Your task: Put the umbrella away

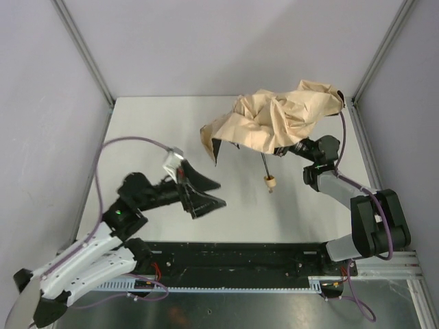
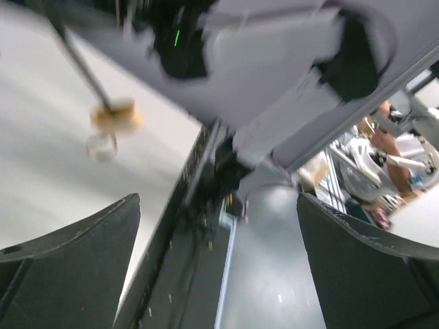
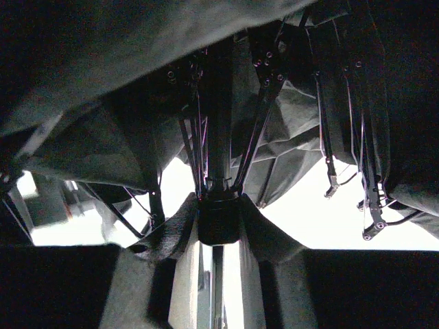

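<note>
Umbrella (image 1: 281,120): tan canopy crumpled, upper right of top view; wooden handle (image 1: 269,182) hangs at centre; right gripper (image 3: 219,214) clamped on its black shaft; left gripper (image 1: 211,192) spread wide, empty, centre left; purple cable (image 1: 130,142) loops behind.

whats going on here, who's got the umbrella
The right gripper is tucked under the tan umbrella at the far right of the table, closed on the black collar of its shaft. The canopy is crumpled and half collapsed, not yet folded up, and the wooden handle points toward the near edge. The left gripper sits open and empty to the left, apart from the umbrella.
</note>
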`<state>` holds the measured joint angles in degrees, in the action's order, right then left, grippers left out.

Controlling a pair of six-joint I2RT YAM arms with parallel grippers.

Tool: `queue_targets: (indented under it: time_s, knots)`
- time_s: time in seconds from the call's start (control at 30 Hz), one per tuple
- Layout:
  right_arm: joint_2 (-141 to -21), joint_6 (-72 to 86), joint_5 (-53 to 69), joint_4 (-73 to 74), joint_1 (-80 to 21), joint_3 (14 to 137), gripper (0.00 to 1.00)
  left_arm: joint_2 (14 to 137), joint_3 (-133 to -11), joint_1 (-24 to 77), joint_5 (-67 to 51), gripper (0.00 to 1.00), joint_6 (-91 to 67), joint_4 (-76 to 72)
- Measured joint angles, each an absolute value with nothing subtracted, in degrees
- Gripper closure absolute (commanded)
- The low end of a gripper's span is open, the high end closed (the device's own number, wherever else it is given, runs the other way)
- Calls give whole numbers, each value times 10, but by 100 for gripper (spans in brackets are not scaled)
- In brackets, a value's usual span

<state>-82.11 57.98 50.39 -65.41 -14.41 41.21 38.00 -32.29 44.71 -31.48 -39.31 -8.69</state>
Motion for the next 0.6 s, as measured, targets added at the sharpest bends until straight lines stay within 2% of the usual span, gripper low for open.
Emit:
queue_targets:
  time_s: [0.2, 0.37, 0.6]
  knots:
    - [-821, 592, 608, -704, -154, 412, 100, 405, -569, 403, -242, 1, -352, -22]
    - [-820, 593, 639, -715, -177, 412, 100, 458, -637, 356, -200, 1, -382, -16]
    - [-814, 579, 647, -720, -206, 412, 100, 596, -665, 341, -210, 0, -406, 23]
